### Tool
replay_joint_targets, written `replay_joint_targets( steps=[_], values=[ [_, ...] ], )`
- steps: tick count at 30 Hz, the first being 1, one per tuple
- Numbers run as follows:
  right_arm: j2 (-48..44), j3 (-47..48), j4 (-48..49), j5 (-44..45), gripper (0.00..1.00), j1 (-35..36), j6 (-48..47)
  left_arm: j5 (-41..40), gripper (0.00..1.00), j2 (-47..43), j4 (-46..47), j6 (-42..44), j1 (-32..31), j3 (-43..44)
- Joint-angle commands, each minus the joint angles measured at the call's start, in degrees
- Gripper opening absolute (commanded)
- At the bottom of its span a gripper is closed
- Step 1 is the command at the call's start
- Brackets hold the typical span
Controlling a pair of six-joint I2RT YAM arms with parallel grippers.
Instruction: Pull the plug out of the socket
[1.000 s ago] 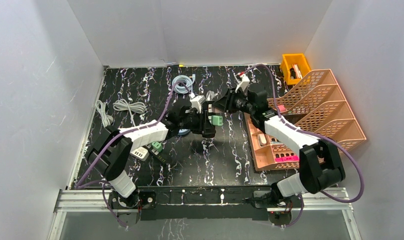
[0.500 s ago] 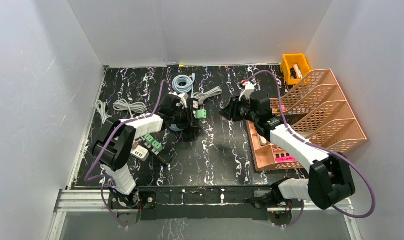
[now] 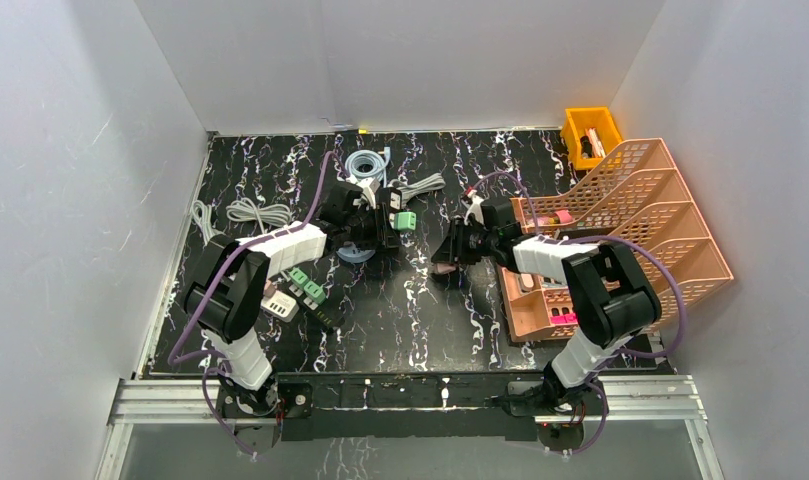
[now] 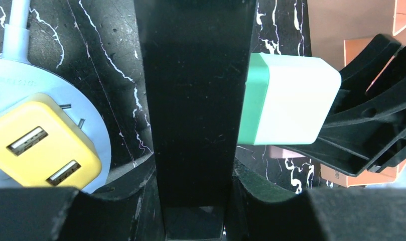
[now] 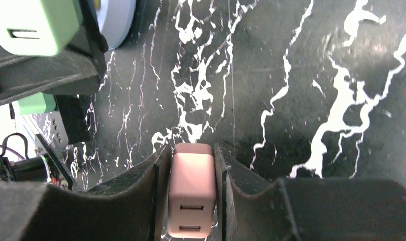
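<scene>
In right end effector point(image 5: 191, 156): pink two-port plug point(image 5: 191, 196).

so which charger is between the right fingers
The pink charger; the green one is beside the left fingers, the yellow one on the round blue socket.

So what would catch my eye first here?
Probably the right gripper pinching a small pink charger over the black marbled table. Then the left gripper, mid-table, clamped on a black socket block with a green-and-white plug sticking out of its side. The peach file rack at the right edge also stands out.
</scene>
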Motion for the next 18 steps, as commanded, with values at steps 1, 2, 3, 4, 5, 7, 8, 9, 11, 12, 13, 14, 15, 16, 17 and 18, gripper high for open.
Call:
replay_joint_targets(
  steps=[1, 2, 3, 4, 5, 7, 8, 9, 11, 12, 13, 14, 15, 16, 17, 18],
  values=[
    [0.87, 5.19, 7.19, -3.91, 0.55, -0.05, 0.22, 1.48, 0.0, -4.23, 1.74, 1.06, 0.15, 2.09],
    [1.16, 6.17, 7.26, -3.97, 0.63, -0.13, -0.14, 1.56, 0.0, -4.32, 1.82, 1.1, 0.16, 2.02],
    [1.22, 7.16, 7.26, -3.99, 0.75, -0.07, -0.36, 1.67, 0.0, -4.41, 1.84, 1.06, 0.2, 1.98],
    [1.17, 8.07, 7.62, -4.39, 0.8, -0.02, -0.68, 1.81, 0.0, -4.4, 1.85, 1.06, 0.17, 1.97],
    [1.06, 8.74, 8.12, -4.65, 0.82, -0.06, -0.71, 1.93, 0.0, -4.41, 1.84, 0.99, 0.17, 2.0],
    [0.51, 9.21, 10.69, -4.85, 0.86, -0.03, 0.06, 2.04, 0.0, -4.45, 1.97, 0.83, 0.15, 2.01],
    [0.13, 8.98, 12.27, -4.85, 0.87, -0.04, 0.52, 2.12, 0.0, -4.43, 2.1, 0.73, 0.2, 2.02],
    [-0.24, 8.93, 14.31, -4.75, 0.88, -0.03, 0.93, 2.4, 0.0, -4.38, 2.14, 0.71, 0.2, 2.09],
    [-0.32, 9.13, 16.04, -4.54, 0.87, -0.02, 1.33, 2.92, 0.0, -4.31, 2.32, 0.62, 0.17, 2.37],
    [0.0, 9.57, 16.44, -4.68, 0.87, -0.04, 1.42, 3.11, 0.0, -4.42, 2.36, 0.67, 0.15, 2.36],
    [0.45, 10.22, 16.59, -4.84, 0.86, 0.1, 1.36, 3.24, 0.0, -4.45, 2.49, 0.62, 0.11, 2.36],
    [1.0, 10.83, 16.63, -5.1, 0.85, 0.2, 1.36, 3.39, 0.0, -4.43, 2.54, 0.62, 0.02, 2.41],
    [1.48, 11.44, 16.68, -5.27, 0.84, 0.32, 1.35, 3.51, 0.0, -4.45, 2.62, 0.63, 0.03, 2.37],
    [2.04, 12.0, 16.71, -5.21, 0.84, 0.6, 1.34, 3.6, 0.0, -4.44, 2.74, 0.55, 0.04, 2.41],
    [2.39, 12.53, 16.92, -5.38, 0.83, 0.86, 1.34, 3.7, 0.0, -4.38, 2.78, 0.55, -0.09, 2.39],
    [2.78, 12.91, 17.35, -5.54, 0.83, 1.18, 1.22, 3.79, 0.0, -4.44, 2.87, 0.48, -0.19, 2.37]
  ],
)
